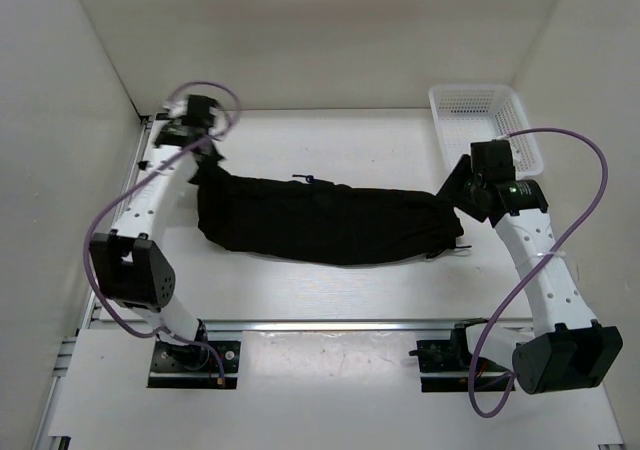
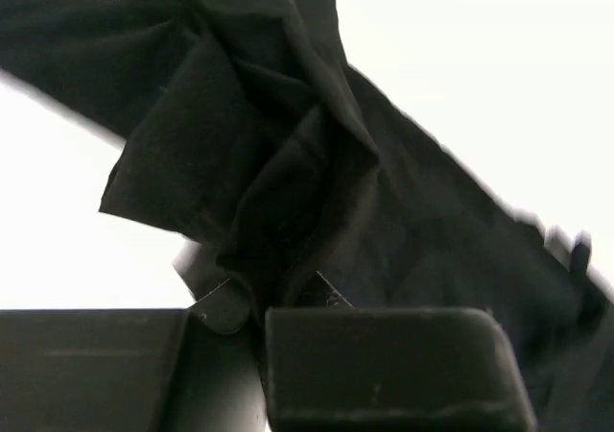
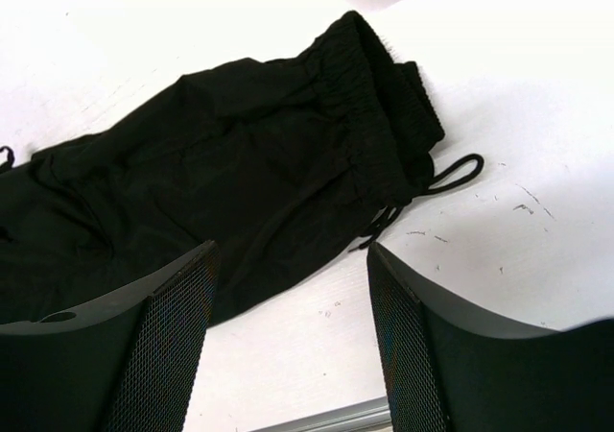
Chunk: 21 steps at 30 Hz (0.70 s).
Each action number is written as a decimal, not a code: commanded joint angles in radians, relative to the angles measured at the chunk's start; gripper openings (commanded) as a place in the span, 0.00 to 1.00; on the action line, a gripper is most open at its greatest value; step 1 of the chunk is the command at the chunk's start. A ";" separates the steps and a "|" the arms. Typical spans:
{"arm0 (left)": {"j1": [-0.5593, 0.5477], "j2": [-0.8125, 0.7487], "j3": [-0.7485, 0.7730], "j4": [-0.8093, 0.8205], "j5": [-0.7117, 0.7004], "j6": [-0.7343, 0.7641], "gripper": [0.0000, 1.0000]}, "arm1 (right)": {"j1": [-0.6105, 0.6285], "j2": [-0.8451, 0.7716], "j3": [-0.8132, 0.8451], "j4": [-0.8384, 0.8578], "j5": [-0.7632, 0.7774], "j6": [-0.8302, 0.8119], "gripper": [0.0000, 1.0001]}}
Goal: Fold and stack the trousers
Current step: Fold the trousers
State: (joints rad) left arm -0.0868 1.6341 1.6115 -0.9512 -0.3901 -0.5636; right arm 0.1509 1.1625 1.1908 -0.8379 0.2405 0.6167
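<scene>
The black trousers (image 1: 330,222) lie folded lengthwise across the middle of the table, leg ends to the right, waist to the left. My left gripper (image 1: 203,155) is shut on the waist end and holds it bunched and lifted; in the left wrist view the cloth (image 2: 288,163) hangs pinched between the jaws. My right gripper (image 1: 455,195) is open and empty just above the leg ends. In the right wrist view the elastic leg cuffs and their black cord (image 3: 451,178) lie ahead of the spread fingers (image 3: 173,346).
A white mesh basket (image 1: 485,120) stands at the back right, right behind my right arm. White walls close in the table at the left, back and right. A metal rail (image 1: 330,322) runs along the near edge.
</scene>
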 commanded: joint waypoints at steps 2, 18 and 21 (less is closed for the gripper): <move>-0.316 0.000 -0.130 -0.119 -0.063 -0.108 0.13 | -0.014 -0.040 -0.039 0.005 0.010 -0.018 0.68; -0.527 0.089 0.087 -0.368 -0.214 -0.168 0.54 | -0.053 -0.096 -0.088 0.014 -0.020 -0.055 0.68; -0.329 -0.017 -0.080 -0.278 -0.106 -0.128 0.64 | -0.062 -0.106 -0.099 0.014 -0.030 -0.055 0.70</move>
State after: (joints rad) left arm -0.5659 1.7210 1.6287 -1.2545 -0.5507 -0.7162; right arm 0.0971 1.0790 1.1053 -0.8356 0.2279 0.5869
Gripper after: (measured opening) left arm 0.610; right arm 0.690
